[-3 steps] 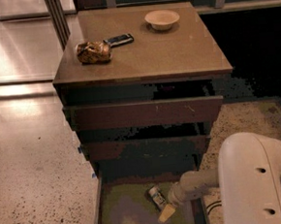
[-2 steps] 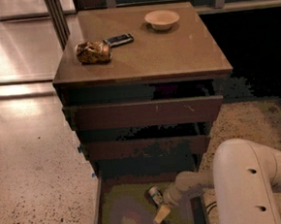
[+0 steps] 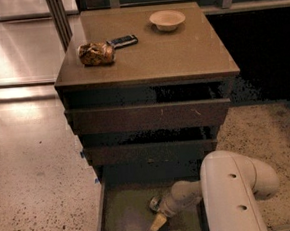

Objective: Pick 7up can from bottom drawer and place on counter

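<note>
The bottom drawer (image 3: 123,214) is pulled open at the foot of the cabinet and shows its greenish-grey floor. The 7up can (image 3: 154,203), small and silvery, is in the drawer near its middle. My gripper (image 3: 158,215) reaches into the drawer from the right, right at the can, with its pale yellow tip (image 3: 158,223) just in front of the can. My white arm (image 3: 226,196) covers the drawer's right part. The counter (image 3: 154,46) is the tan-brown slab on top of the cabinet.
On the counter lie an orange-brown foil snack bag (image 3: 96,53), a flat black handset (image 3: 124,40) and a pale bowl (image 3: 167,20). Two upper drawers (image 3: 147,116) show only their fronts. Speckled floor lies to the left and right.
My arm and gripper have shifted a little to the left inside the drawer, closer to the can. The things on the counter have not moved.
</note>
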`<act>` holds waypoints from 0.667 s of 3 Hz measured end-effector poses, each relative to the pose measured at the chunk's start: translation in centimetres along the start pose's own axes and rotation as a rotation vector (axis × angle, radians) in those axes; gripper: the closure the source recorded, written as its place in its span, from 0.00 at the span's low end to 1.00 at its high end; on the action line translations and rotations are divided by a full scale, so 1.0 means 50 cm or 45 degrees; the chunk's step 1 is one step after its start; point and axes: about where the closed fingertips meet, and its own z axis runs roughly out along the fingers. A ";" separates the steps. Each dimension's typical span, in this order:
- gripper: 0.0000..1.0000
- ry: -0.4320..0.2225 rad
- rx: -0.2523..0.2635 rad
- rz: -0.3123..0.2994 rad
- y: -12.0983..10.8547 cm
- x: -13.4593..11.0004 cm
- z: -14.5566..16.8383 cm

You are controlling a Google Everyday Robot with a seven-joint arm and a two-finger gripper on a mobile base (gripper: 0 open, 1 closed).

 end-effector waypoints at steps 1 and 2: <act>0.19 0.000 0.000 0.000 0.000 0.000 0.000; 0.42 0.000 0.000 0.000 0.000 0.000 0.000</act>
